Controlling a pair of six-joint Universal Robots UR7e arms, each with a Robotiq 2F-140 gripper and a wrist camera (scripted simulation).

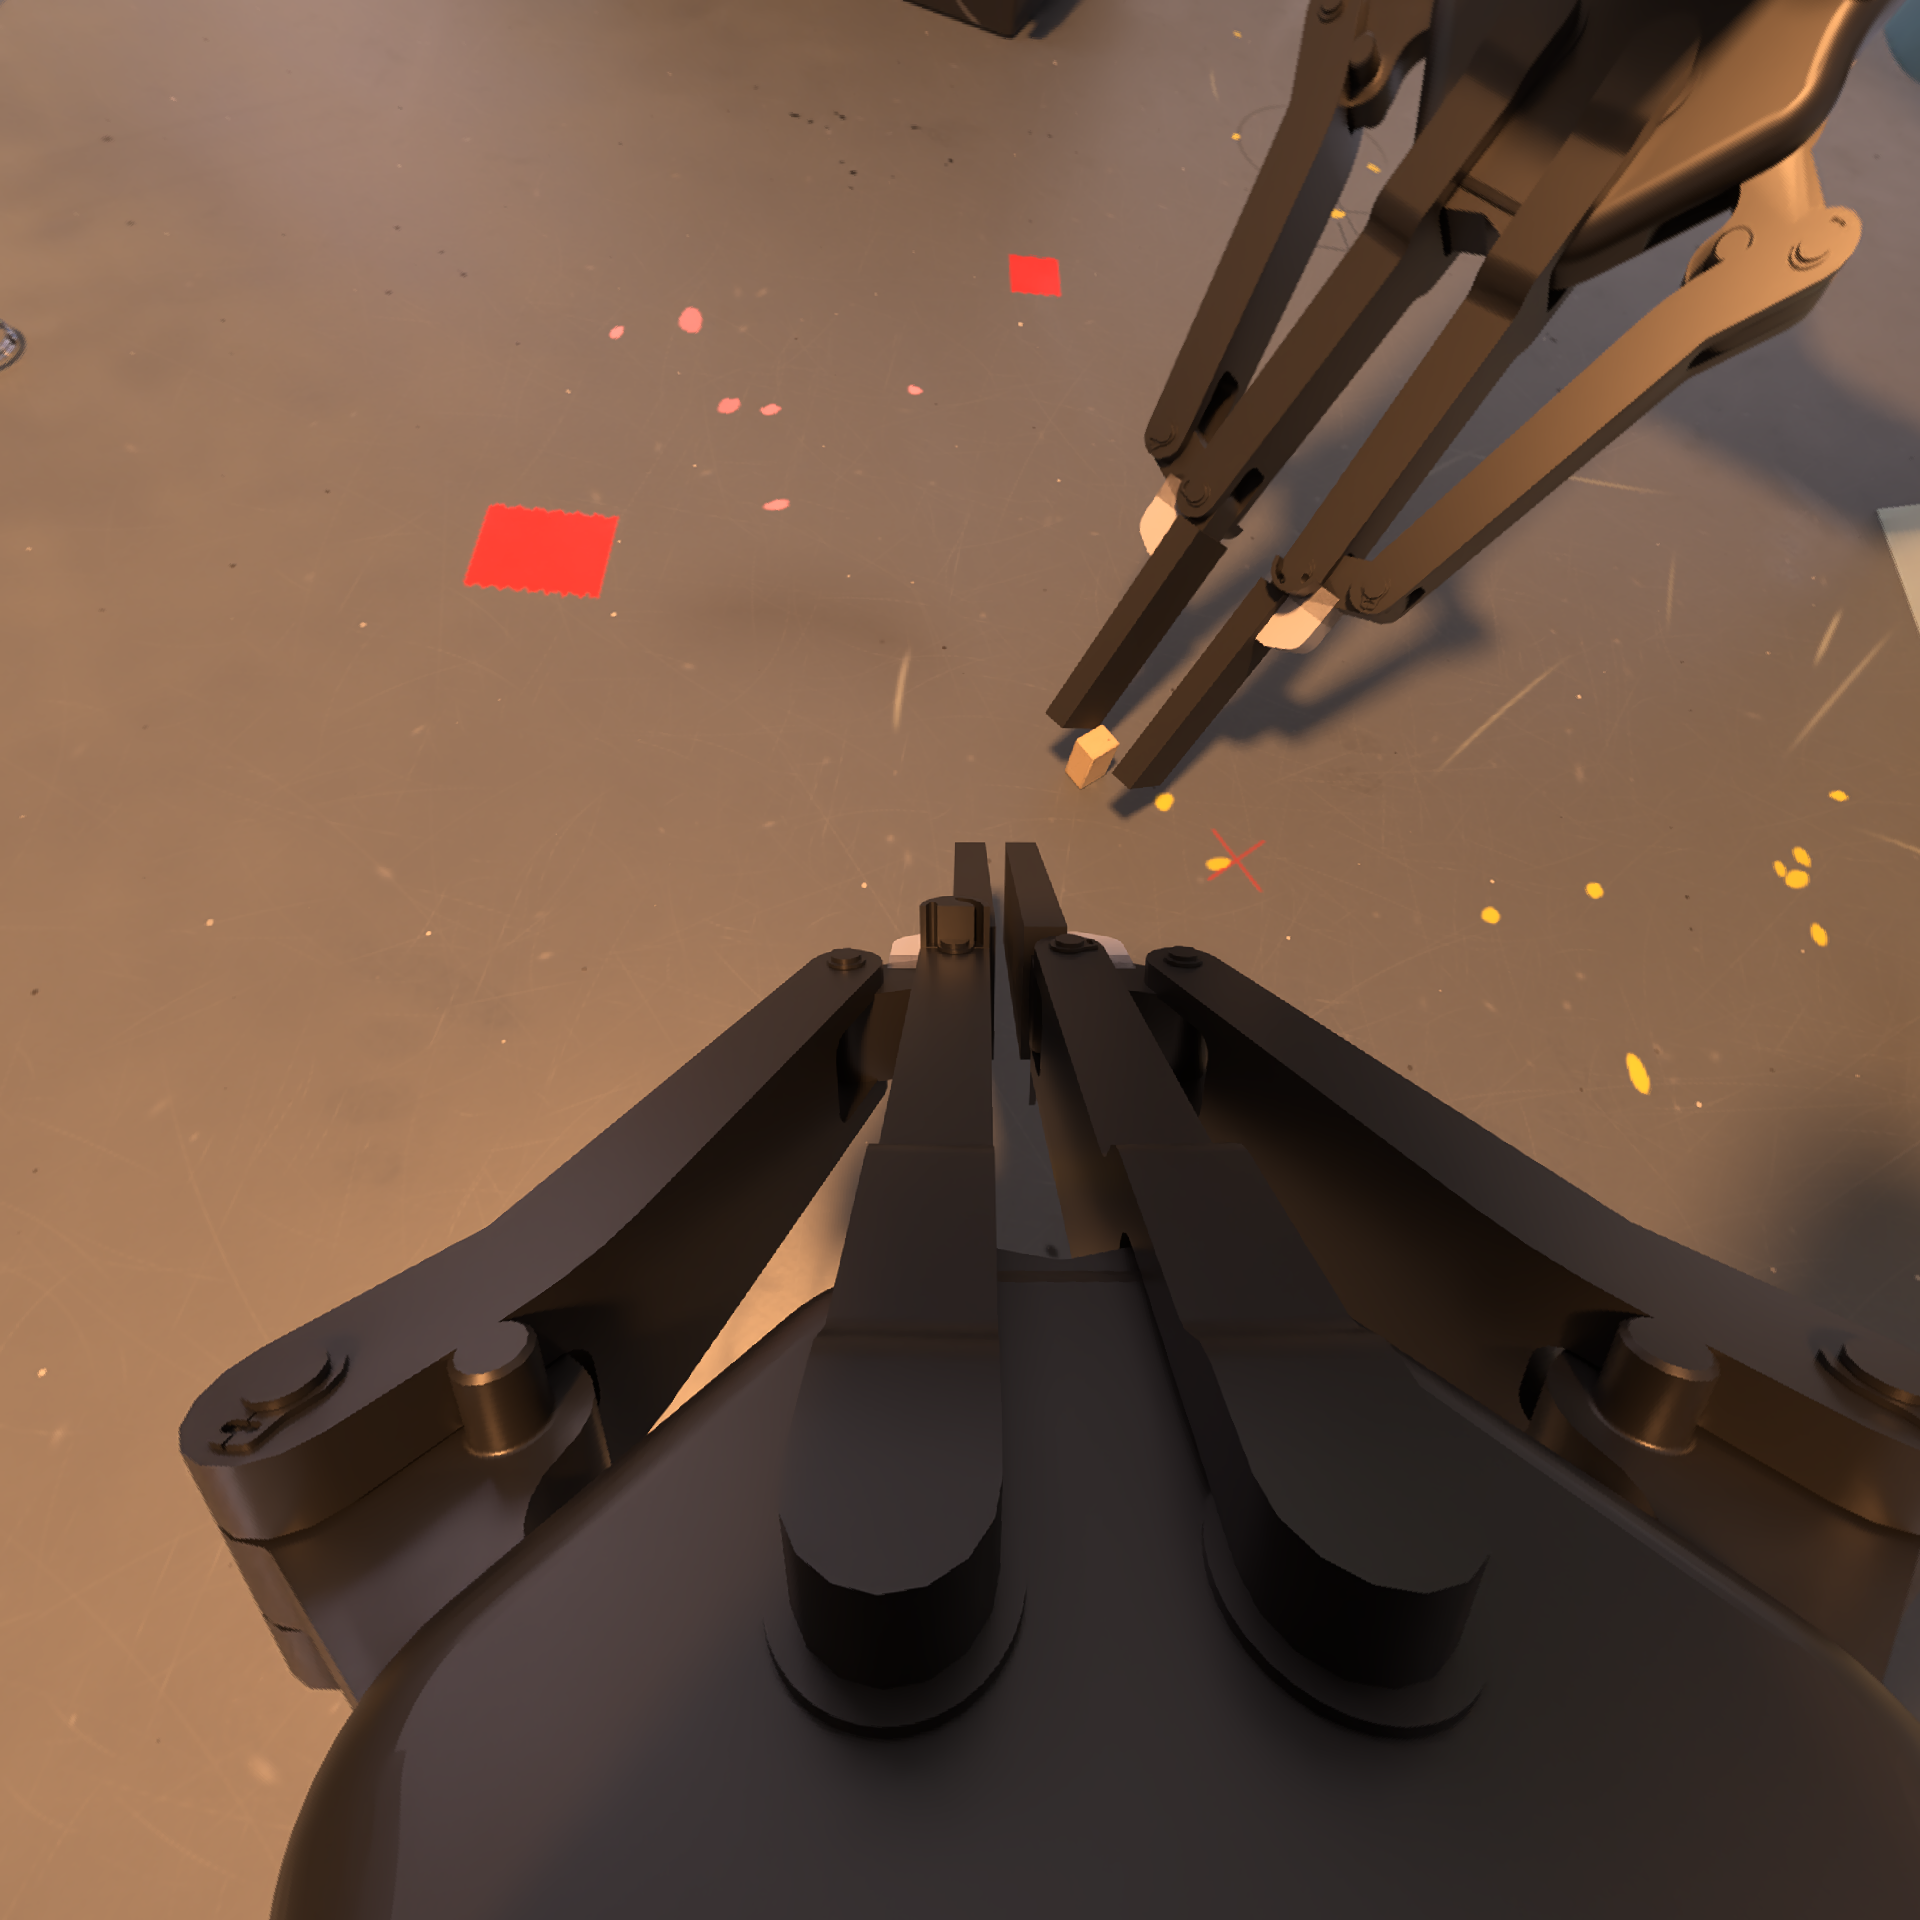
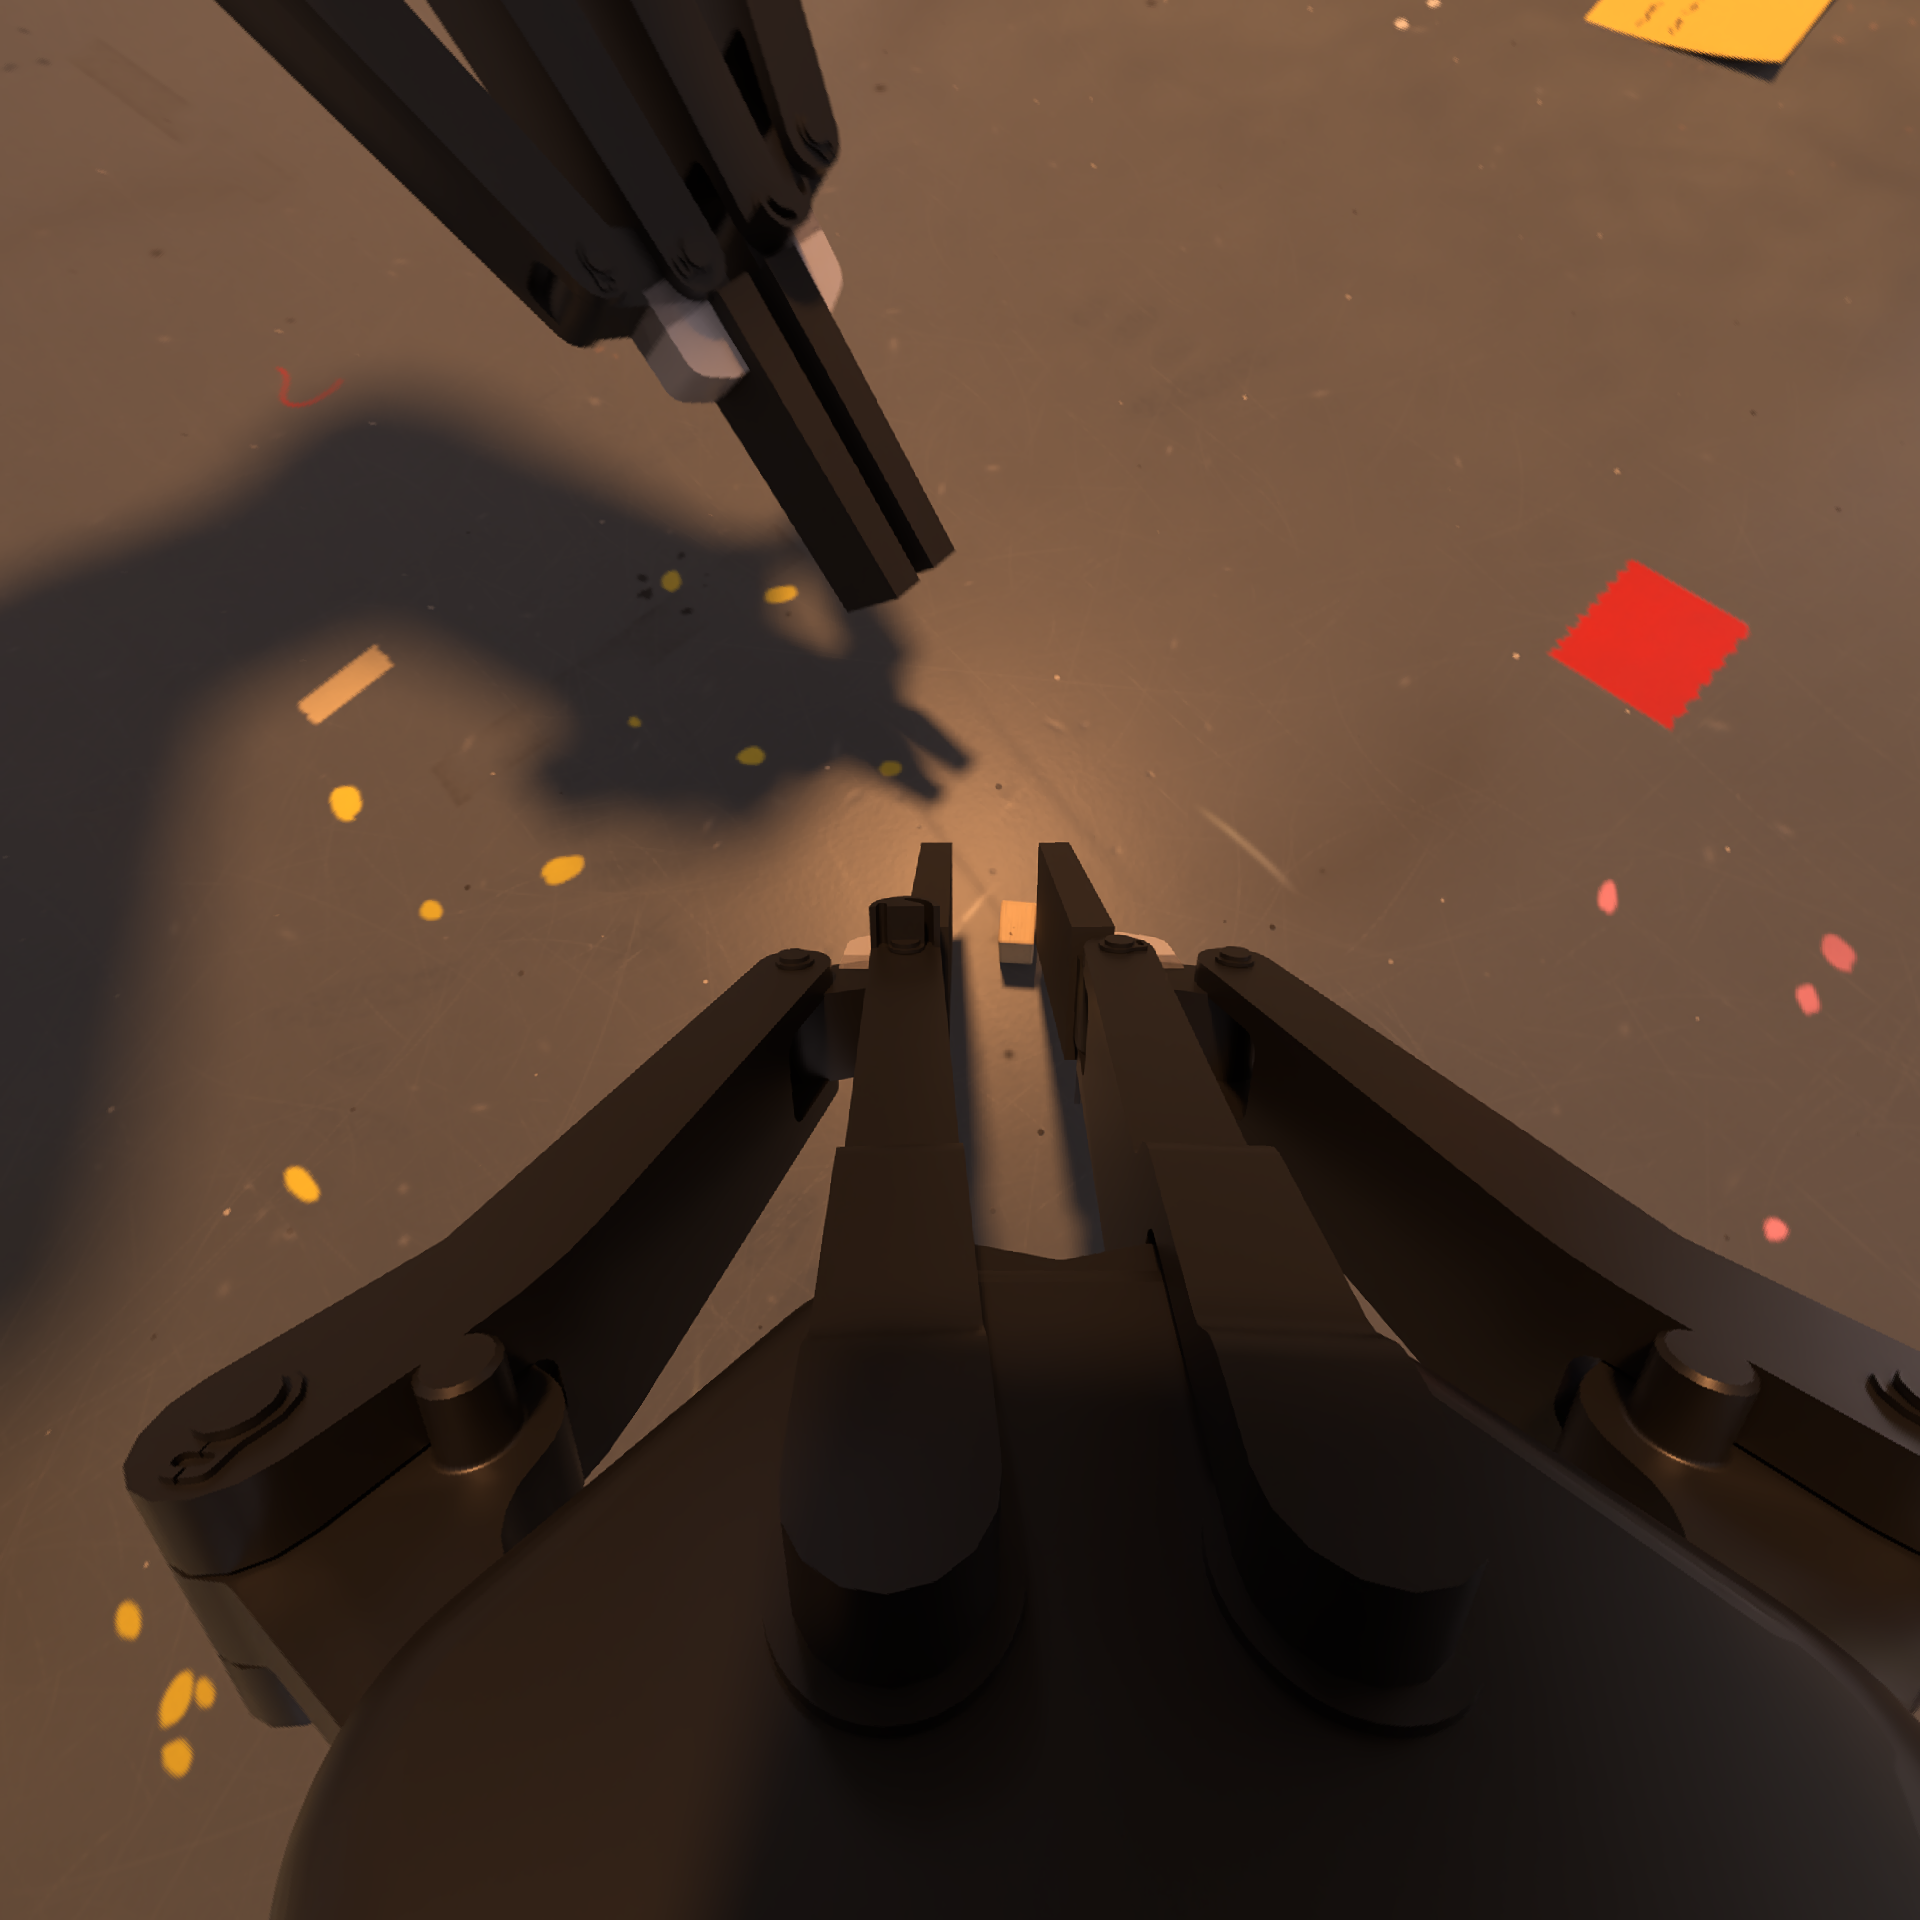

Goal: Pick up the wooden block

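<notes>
The wooden block [image 1: 1091, 756] is a small pale cube that lies on the brown table [image 1: 520, 935]. My right gripper [image 1: 1107, 748] comes down from the upper right, its two fingertips on either side of the block. In the right wrist view the block [image 2: 1018, 928] sits between my right gripper's [image 2: 995, 862] narrowly open fingers. It is against the right finger, and a gap shows to the left finger. My left gripper [image 1: 995, 862] is shut and empty, a short way in front of the block. It also shows in the right wrist view [image 2: 899, 582], held above the table.
Red square patches [image 1: 540, 551] [image 1: 1035, 275], a thin red cross mark [image 1: 1234, 860], and pink and yellow spots mark the table. A tan strip [image 2: 343, 684] lies to the left and a yellow sheet [image 2: 1704, 26] at the far edge. A pale sheet edge [image 1: 1903, 561] is at the right.
</notes>
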